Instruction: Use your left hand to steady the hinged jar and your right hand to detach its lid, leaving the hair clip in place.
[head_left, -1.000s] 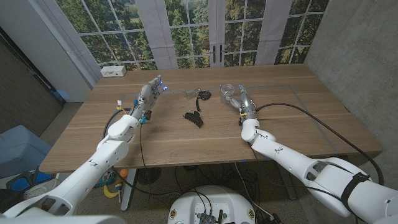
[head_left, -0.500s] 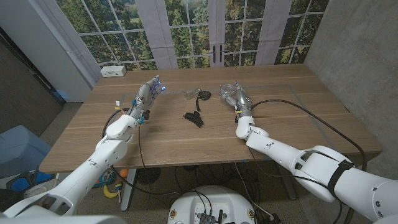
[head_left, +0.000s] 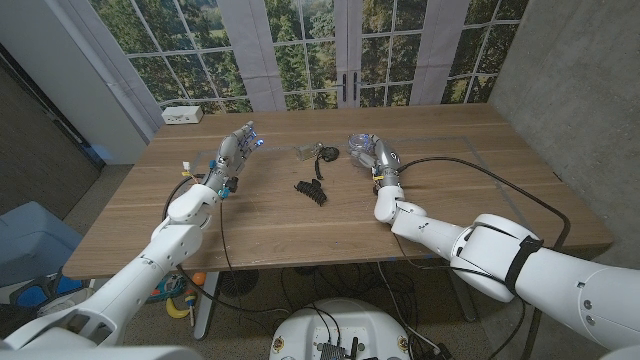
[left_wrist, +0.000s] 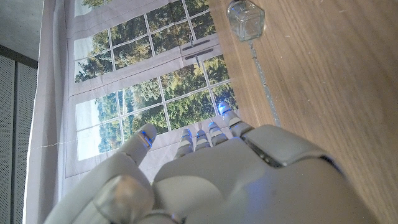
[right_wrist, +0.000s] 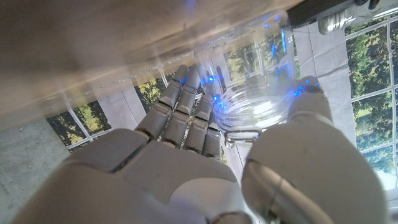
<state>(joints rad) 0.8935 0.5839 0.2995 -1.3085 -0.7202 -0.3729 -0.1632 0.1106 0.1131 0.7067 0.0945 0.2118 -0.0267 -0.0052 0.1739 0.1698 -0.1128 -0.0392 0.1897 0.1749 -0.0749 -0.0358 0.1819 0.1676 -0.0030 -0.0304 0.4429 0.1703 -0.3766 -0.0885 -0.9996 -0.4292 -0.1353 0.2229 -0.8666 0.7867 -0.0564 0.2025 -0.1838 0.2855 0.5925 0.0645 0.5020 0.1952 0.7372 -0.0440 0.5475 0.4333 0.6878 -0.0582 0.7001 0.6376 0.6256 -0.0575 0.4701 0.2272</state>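
Note:
My right hand (head_left: 380, 163) is closing around a clear glass jar (head_left: 358, 145) on the table's back middle. In the right wrist view its round open mouth (right_wrist: 252, 109) sits between my thumb and my fingers (right_wrist: 186, 106). A small clear glass piece (head_left: 305, 152) with a dark wire clasp (head_left: 326, 153) lies on the table to its left; it also appears in the left wrist view (left_wrist: 246, 17). The black hair clip (head_left: 311, 190) lies nearer to me, on the bare wood. My left hand (head_left: 238, 150) hovers at the left, fingers straight and apart, holding nothing.
A white box (head_left: 183, 114) sits at the table's (head_left: 480, 200) back left corner. Cables trail from both wrists across the wood. Windows stand behind the far edge.
My right hand has moved a little leftward and toward the far edge, and the right arm has swung with it. The left hand has barely shifted.

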